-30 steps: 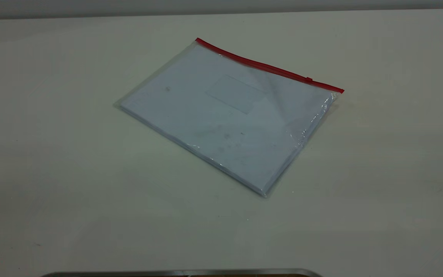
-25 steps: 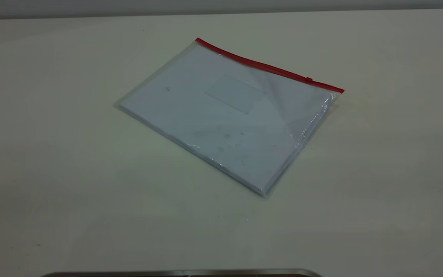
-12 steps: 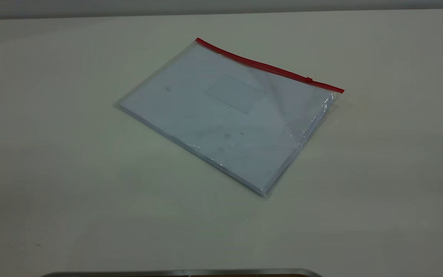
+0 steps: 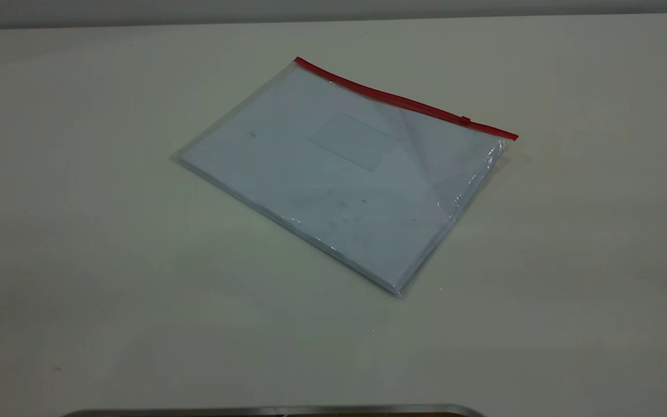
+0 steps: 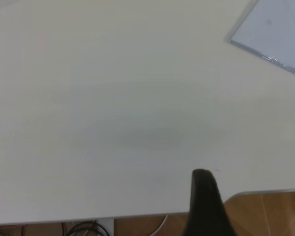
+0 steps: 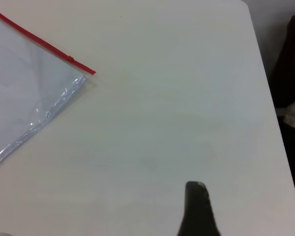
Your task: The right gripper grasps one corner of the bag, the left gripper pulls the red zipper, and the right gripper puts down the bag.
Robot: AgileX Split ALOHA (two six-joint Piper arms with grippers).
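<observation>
1. At the bottom edge of the exterior view a thin grey metal rim crosses the lower centre; neither arm appears in that view.
2. The left gripper shows only in its own wrist view as one dark finger over the table's near edge, well apart from the bag's corner. Whether its claw is wide or narrow cannot be told.
3. The right gripper likewise shows as a single dark finger above bare table, well apart from the bag. Its claw state cannot be told either.
4. The pale table fills most of the exterior frame.
5. The bag lies flat on the table, slightly right of centre and in the upper half of the exterior frame, turned at an angle, with white sheets and a faint label window showing through.
6. The red zipper runs along the bag's far long edge, from upper centre down toward the right, its small slider tab near the right end.
</observation>
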